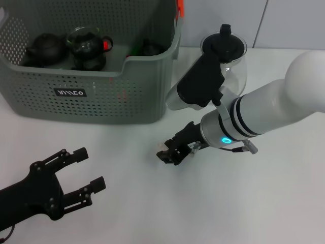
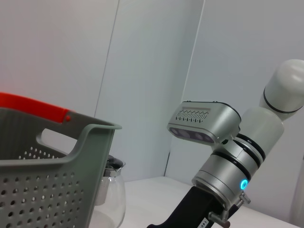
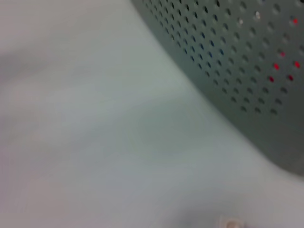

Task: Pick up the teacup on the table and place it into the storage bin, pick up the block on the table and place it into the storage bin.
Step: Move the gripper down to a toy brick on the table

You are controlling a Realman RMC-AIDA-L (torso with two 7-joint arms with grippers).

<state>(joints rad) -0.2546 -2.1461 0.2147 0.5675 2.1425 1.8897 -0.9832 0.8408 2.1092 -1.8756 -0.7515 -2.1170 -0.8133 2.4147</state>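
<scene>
your right gripper (image 1: 166, 154) sits low on the bench (image 1: 213, 203) before the bin (image 1: 96, 96), fingers' state unclear. no teacup visible outside, just a small pale block at the right fingertips; left gripper (image 1: 81, 175) released, idle.

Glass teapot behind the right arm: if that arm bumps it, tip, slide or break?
The glass teapot looks clear and thin-walled, so probably fragile under a hard knock. Its body is round and wide, so it would more likely slide on the smooth white table than tip. The black lid sits on top and might come loose.
</scene>
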